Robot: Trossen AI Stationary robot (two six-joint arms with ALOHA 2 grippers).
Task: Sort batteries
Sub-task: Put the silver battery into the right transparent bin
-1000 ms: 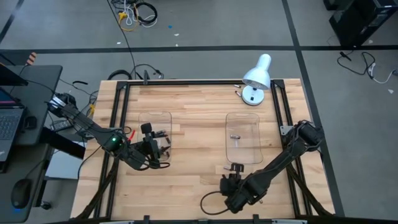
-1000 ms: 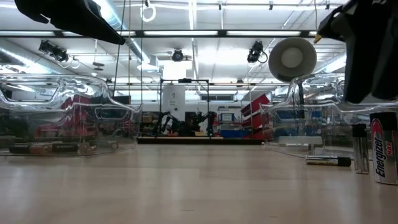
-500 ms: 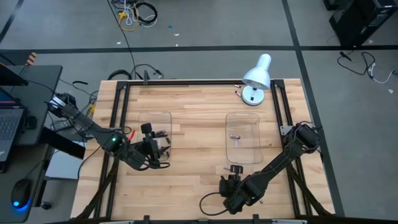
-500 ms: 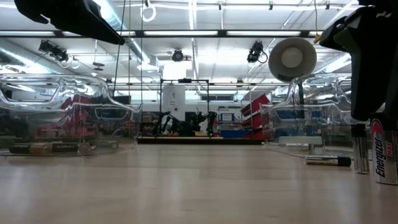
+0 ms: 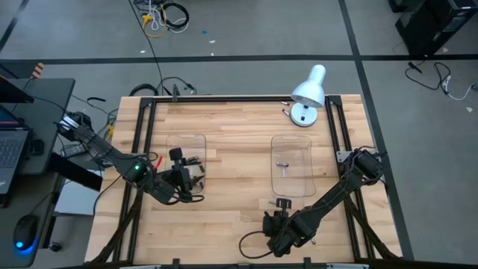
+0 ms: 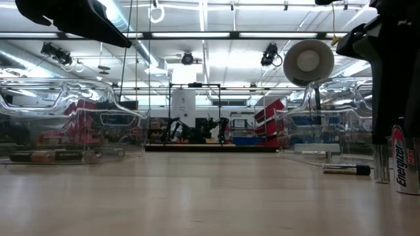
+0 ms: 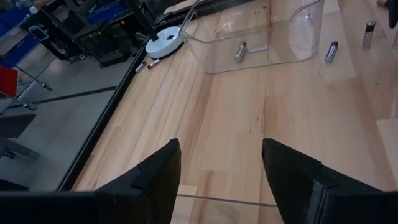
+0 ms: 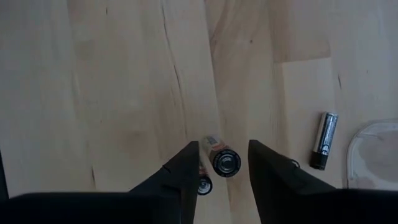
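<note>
We see the right gripper [image 8: 221, 163] pointing down at the wooden table [image 8: 112, 93], its dark fingers [image 8: 180, 171] apart around an upright silver-grey cylindrical battery [image 8: 225, 160], not clamping it. The left gripper [image 7: 219, 163] hangs open over the clear plastic left tray [image 5: 186, 155].

Two dark jointed arms with black wedge-shaped fingers [image 7: 155, 180].

Grey floor [image 5: 246, 30] with loose cables [image 5: 166, 15] (perhaps yellow); a laptop desk [image 5: 22, 134]; ceiling strip lights [image 6: 197, 35].
</note>
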